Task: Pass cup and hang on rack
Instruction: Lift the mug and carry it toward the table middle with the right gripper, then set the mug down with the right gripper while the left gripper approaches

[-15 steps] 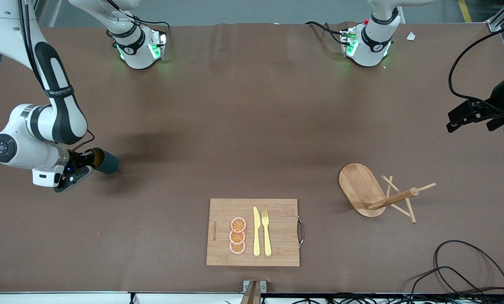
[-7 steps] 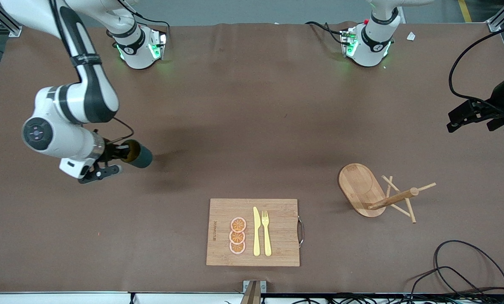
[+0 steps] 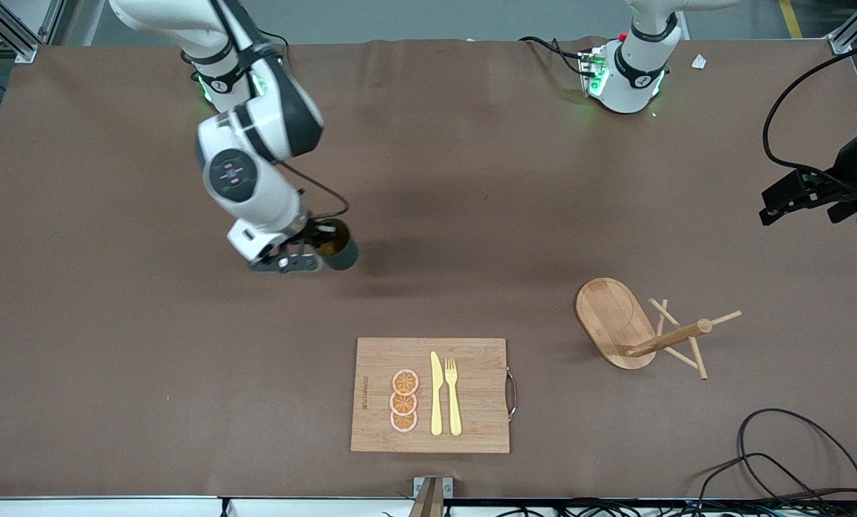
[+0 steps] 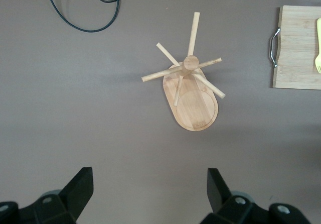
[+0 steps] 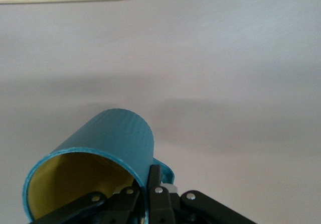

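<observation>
The right gripper is holding the cup up in the air over bare table, roughly mid-table toward the right arm's end. In the right wrist view its jaws are pinching the cup at the rim by the handle, one finger inside and one outside, w/ the cup lying on its side so the yellowish inside is showing. So the pickup looks done; I'm judging the carry toward the middle is the step in hand.

The left gripper is hanging over the table's edge at the left arm's end, waiting, jaws spread wide and holding nothing (the left wrist view is showing both fingers well apart w/ only table between them). It is well apart from the cup, so no handover is happening yet.

The rack is standing on the table toward the left arm's end, nearer the front camera than the cup. Its pegs are all bare (nothing is hanging there).

The board w/ knife, fork and orange slices is sitting near the front edge, between cup and rack; it doesn't look part of the job.

Still to do, as I'm reading it: bring the two grippers together, pass the cup across, then hook its handle over a peg. Most of the task is still ahead.
</observation>
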Motion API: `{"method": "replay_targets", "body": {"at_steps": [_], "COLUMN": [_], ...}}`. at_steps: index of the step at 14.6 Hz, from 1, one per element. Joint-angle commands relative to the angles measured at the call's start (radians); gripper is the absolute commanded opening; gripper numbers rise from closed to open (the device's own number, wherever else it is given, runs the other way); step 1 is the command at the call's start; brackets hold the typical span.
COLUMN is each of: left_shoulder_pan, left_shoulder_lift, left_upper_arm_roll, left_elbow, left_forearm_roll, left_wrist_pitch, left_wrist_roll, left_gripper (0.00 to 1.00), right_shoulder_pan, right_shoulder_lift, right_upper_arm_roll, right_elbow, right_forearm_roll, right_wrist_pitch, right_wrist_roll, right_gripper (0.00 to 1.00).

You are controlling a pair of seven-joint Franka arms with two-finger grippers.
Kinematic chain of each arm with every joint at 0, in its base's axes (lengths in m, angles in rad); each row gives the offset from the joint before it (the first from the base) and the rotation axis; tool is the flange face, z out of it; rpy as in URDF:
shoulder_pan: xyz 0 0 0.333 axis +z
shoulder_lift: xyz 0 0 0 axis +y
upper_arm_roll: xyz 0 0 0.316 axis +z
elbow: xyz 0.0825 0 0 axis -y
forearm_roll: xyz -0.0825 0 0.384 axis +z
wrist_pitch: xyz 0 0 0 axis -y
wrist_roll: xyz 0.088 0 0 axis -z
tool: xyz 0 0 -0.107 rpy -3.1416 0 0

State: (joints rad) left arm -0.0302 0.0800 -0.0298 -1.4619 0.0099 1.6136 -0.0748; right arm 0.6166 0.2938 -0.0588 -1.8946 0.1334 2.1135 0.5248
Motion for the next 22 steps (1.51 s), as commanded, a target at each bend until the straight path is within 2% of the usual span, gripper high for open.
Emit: {"method": "replay_targets", "body": {"at_steps": [1, 8, 13, 15, 19, 22], "left_shoulder_pan": [0.0, -0.016, -0.028, -0.04, -0.144, -0.249], "left_shoulder_lift": [0.009, 0.03, 0.029, 0.03, 0.059, 0.078], "left_upper_arm_roll": [-0.007, -0.013, -0.022, -0.033, -0.061, -0.062], "left_elbow": [0.022, 0.0, 0.003, 0.003, 0.005, 0.005], "left_forearm_roll": [-0.024, -0.042, -0.076, -0.084, -0.058, 0.03], "left_wrist_pitch": [0.0, -0.032, -0.064, -0.051, -0.032, -0.017], "left_wrist_roll": [0.004, -0.002, -0.017, -0.112, -0.469, -0.641], "left_gripper": [1.0, 1.0, 1.0, 1.0, 1.0, 1.0], "right_shoulder_pan": [0.073, 0.173, 0.204, 0.212, 0.213, 0.216], "right_shoulder_lift": [0.1, 0.323, 0.401, 0.415, 0.426, 0.432], "right_upper_arm_roll": [-0.016, -0.016, -0.015, -0.015, -0.003, -0.003], "right_elbow": [0.119, 0.356, 0.428, 0.434, 0.434, 0.434], "right_forearm_roll": [0.012, 0.014, 0.012, 0.012, 0.021, 0.028], "right_wrist_pitch": [-0.004, 0.0, 0.003, 0.005, 0.009, 0.016], "right_wrist_roll": [0.128, 0.331, 0.414, 0.419, 0.44, 0.44], "right_gripper": [0.0, 0.0, 0.0, 0.0, 0.0, 0.0]}}
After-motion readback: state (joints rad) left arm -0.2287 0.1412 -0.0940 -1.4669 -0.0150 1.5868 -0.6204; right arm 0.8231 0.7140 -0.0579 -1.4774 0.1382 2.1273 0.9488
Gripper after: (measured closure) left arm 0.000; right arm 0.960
